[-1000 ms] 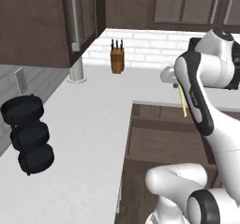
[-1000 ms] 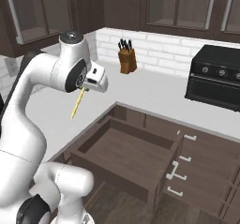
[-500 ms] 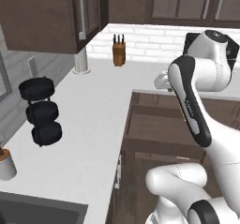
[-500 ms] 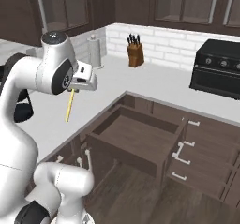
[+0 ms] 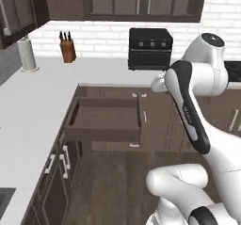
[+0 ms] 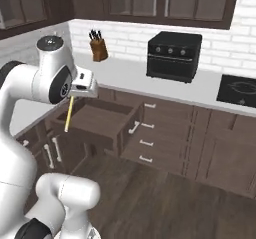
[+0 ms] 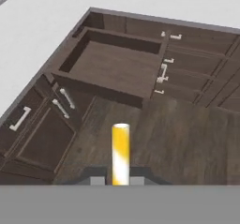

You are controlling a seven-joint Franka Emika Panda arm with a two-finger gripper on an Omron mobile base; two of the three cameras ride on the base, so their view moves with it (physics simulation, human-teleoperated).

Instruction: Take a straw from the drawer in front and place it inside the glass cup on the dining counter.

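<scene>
My gripper [image 6: 74,94] is shut on the straw [image 6: 68,115], a thin pale-yellow stick that hangs down from the hand over the corner of the cabinets. In the hand view the straw [image 7: 120,152] rises between the two fingertips of the gripper [image 7: 120,179]. The drawer [image 5: 106,118] stands pulled open with nothing visible inside; it lies below and ahead of the hand [image 6: 102,119], and toward the top in the hand view [image 7: 116,69]. My arm's elbow [image 5: 188,101] hides the gripper in the left base view. The glass cup and the dining counter are out of view.
A white L-shaped worktop [image 5: 33,101] carries a black toaster oven [image 5: 150,48], a knife block [image 5: 68,51] and a paper towel roll [image 5: 27,54]. A cooktop [image 6: 242,90] sits at the right. Dark wood floor [image 6: 165,203] lies in front of the cabinets.
The whole picture has swung, so the base has moved: the black stacked rack left the view and the oven came into it. The straw stays in the shut gripper.
</scene>
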